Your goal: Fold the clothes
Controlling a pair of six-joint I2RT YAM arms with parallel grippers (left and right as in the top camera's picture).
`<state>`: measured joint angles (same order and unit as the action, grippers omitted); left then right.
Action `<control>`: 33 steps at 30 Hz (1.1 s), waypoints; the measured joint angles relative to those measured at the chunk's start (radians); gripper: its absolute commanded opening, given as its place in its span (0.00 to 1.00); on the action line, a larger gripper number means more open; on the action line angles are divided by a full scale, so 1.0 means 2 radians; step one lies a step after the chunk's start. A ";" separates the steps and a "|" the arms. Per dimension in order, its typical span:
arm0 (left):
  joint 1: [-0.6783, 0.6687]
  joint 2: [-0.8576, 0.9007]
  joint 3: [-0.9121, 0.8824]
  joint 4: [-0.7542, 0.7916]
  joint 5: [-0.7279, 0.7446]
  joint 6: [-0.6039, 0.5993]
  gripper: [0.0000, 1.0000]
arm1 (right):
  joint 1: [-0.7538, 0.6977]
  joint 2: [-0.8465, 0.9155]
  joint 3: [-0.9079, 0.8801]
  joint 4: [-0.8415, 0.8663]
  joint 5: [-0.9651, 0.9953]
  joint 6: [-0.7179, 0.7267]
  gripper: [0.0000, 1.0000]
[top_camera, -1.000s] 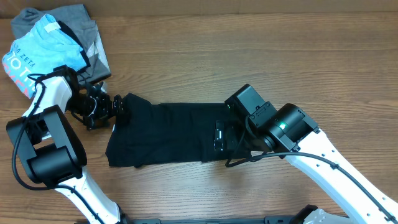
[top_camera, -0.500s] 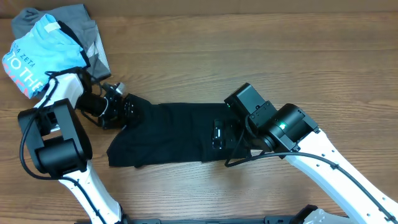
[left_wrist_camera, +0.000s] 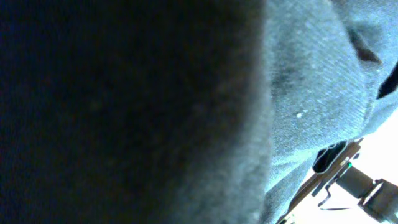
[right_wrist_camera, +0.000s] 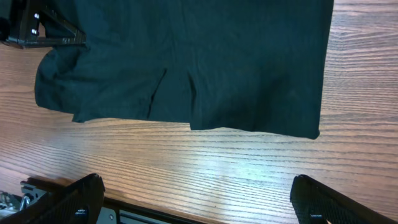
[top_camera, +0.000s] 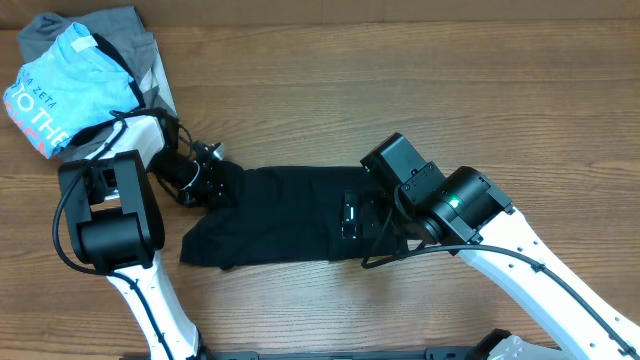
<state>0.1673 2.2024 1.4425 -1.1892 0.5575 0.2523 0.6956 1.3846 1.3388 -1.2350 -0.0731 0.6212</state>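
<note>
Lying as a long strip in the middle of the table [top_camera: 420, 80], overhead, is the black T-shirt [top_camera: 280, 215]. The left gripper [top_camera: 213, 180] is pinched shut on its left end; the right gripper [top_camera: 352, 217] hangs open over its right part. A light blue shirt [top_camera: 65, 85] and grey garment [top_camera: 100, 25] sit in the far left corner. Left wrist: dark fabric fills the view. Right wrist: spread fingers [right_wrist_camera: 74, 199] above the shirt's hem.

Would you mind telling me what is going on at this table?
Two robot arms are folding a black T-shirt spread on the wooden table. The left gripper is shut on the shirt's left end. The right gripper hangs open over the right end, holding nothing. A light blue shirt and a grey garment lie piled in the far left corner.
</note>
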 measured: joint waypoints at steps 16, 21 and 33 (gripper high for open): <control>-0.001 -0.007 0.191 -0.179 -0.265 -0.233 0.04 | 0.000 0.047 -0.067 0.139 0.000 -0.004 1.00; -0.033 -0.052 0.247 -0.220 -0.265 -0.245 0.04 | 0.000 0.108 -0.092 0.204 -0.008 -0.004 1.00; -0.192 -0.112 0.266 -0.220 -0.211 -0.255 0.20 | 0.000 0.218 -0.095 0.278 -0.044 -0.004 1.00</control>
<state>-0.2157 1.9789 1.9743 -1.6299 0.1364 -0.2581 0.6956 1.8206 1.1496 -0.6788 -0.1604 0.6140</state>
